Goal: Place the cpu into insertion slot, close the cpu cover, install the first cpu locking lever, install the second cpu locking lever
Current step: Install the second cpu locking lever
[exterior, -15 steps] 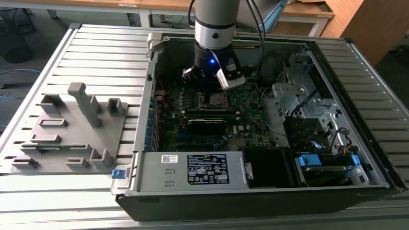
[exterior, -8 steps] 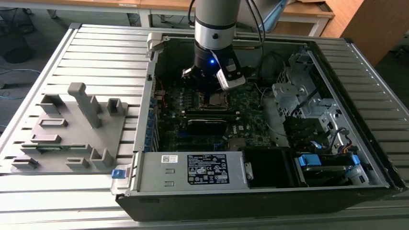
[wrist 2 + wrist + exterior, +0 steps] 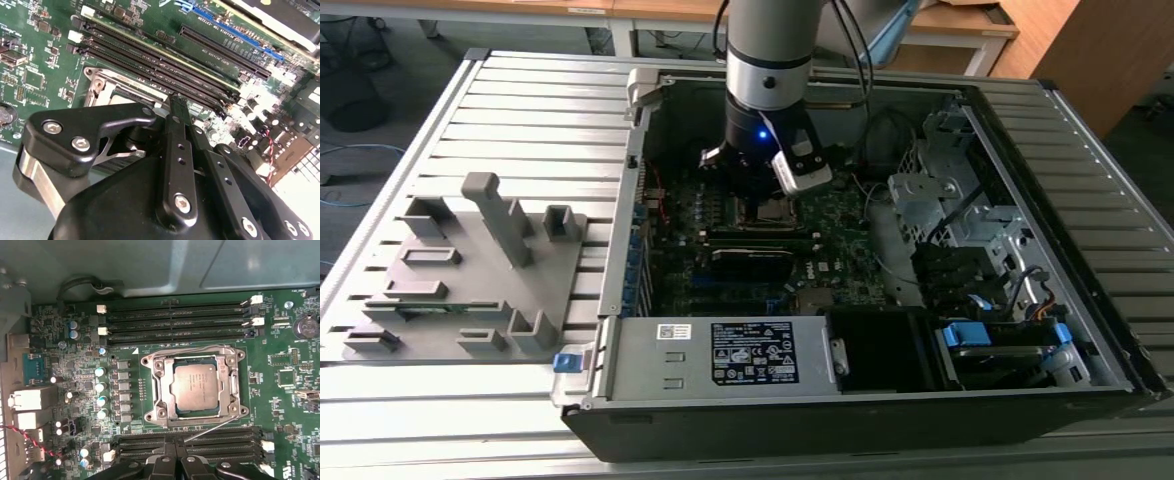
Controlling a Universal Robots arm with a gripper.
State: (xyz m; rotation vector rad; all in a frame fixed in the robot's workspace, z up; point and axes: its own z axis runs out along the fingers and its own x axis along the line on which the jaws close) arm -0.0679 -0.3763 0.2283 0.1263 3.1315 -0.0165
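Observation:
The cpu (image 3: pixel 196 387), a square chip with a silvery-grey top, lies in the insertion slot (image 3: pixel 156 414) on the green board. The cpu cover (image 3: pixel 162 385), a thin metal frame, is down around it. One wire locking lever (image 3: pixel 190 351) runs along the slot's side by the upper memory slots. The other lever (image 3: pixel 210 429) slants out over the lower memory slots, its free end by my fingertips. My gripper (image 3: pixel 177 444) is shut beside the slot, with nothing visibly between its fingers. Its black fingers (image 3: pixel 176 107) meet above the socket rim (image 3: pixel 107 82). In the exterior view the gripper (image 3: pixel 763 195) reaches down into the open computer case.
Long black memory slots (image 3: pixel 175 322) flank the socket on two sides, and capacitors (image 3: pixel 101 387) stand beside it. The case walls (image 3: pixel 634 200) ring the board, with a power supply (image 3: pixel 720 355) and drive bays (image 3: pixel 961 220). A grey fixture (image 3: pixel 480 260) sits on the exterior view's left.

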